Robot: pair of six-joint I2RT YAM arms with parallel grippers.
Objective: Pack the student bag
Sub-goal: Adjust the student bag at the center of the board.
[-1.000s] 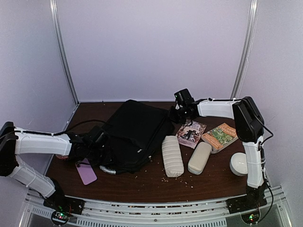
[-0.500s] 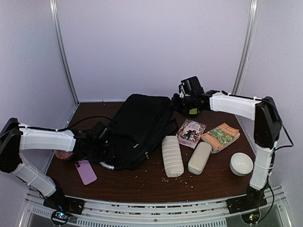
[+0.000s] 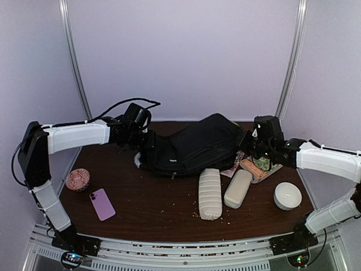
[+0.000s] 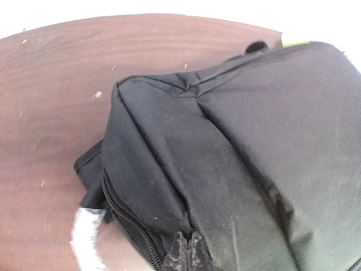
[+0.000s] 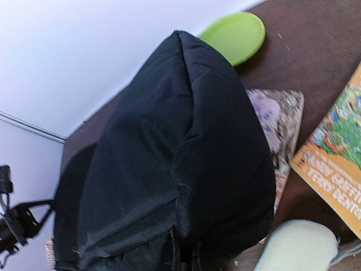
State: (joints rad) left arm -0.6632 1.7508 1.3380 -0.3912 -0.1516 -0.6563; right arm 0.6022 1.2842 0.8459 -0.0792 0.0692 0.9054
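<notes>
**Bag held at both ends, pinch points mostly out of sight**

My left gripper point(image 3: 148, 142) is clamped on the left end of the bag point(image 3: 197, 147). Its wrist view cuts the pinch off at the bottom edge. My right gripper point(image 3: 247, 144) is closed on the opposite end, likewise buried in black fabric. A silvery rim point(image 4: 84, 240) peeks out, blurred. The orange book point(image 5: 333, 169) carries lettering I can't read, smeared and cropped. The bag spans the rear middle of the table point(image 3: 158, 209) between the grippers, covering part of a magazine point(image 5: 276, 121), with a green disc point(image 5: 234, 36) behind
</notes>
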